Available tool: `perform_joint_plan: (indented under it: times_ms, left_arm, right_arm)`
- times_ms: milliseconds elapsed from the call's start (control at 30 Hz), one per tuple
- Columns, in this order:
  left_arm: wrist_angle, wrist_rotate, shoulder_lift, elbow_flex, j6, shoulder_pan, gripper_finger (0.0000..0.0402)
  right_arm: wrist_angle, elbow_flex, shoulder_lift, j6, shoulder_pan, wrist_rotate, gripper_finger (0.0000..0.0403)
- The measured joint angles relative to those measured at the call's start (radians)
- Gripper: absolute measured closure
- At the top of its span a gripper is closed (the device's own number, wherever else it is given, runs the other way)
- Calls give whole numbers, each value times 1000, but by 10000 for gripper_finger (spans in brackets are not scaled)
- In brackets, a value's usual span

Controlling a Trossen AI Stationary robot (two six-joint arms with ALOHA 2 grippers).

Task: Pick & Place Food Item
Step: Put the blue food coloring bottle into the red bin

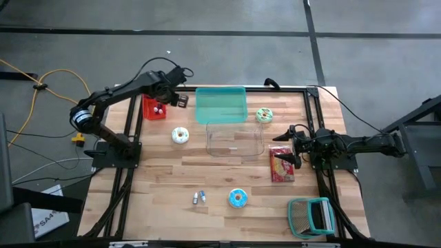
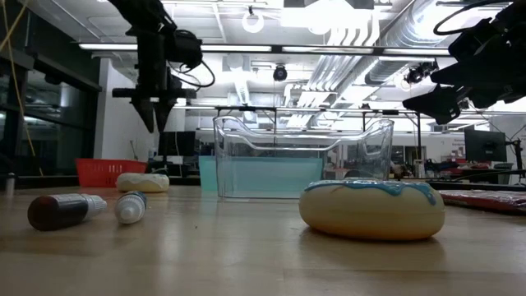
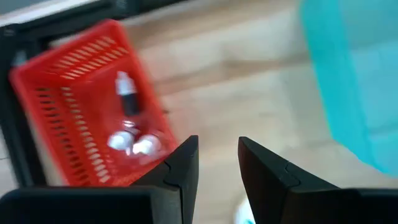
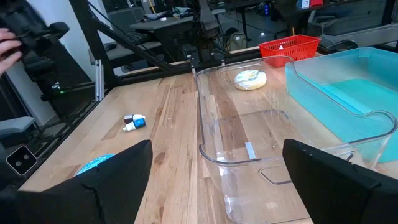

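Left gripper (image 1: 180,100) over red basket (image 1: 153,109), far-left worktop corner.
Fingers narrowly parted, holding nothing; right gripper (image 1: 288,145) spread wide, near right edge.

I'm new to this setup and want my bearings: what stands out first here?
A clear plastic bin sits mid-table with a teal tray just behind it. The left gripper hovers by the red basket at the back left corner, which holds small bottles. Three donuts lie scattered about, the blue-iced donut nearest the front.

A red basket (image 1: 154,109) holding small bottles (image 3: 129,99) sits beside a teal tray (image 1: 221,105).
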Motion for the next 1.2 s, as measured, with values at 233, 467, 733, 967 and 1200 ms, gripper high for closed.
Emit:
perform_joint_plan:
  times_ms: [233, 467, 733, 967, 1200]
  left_arm:
    - [-52, 3, 0, 0, 0, -157, 295]
    - [-95, 2, 0, 0, -15, -324, 295]
    - [-98, 1, 0, 0, -106, -525, 295]
    - [-97, 1, 0, 0, -196, -696, 295]
    - [-95, 36, 0, -1, -204, -846, 295]
  right_arm:
    - [0, 0, 0, 0, 0, 0, 53]
    - [0, 0, 0, 0, 0, 0, 53]
    - [0, 0, 0, 0, 0, 0, 53]
    - [0, 0, 0, 0, 0, 0, 53]
    - [0, 0, 0, 0, 0, 0, 53]
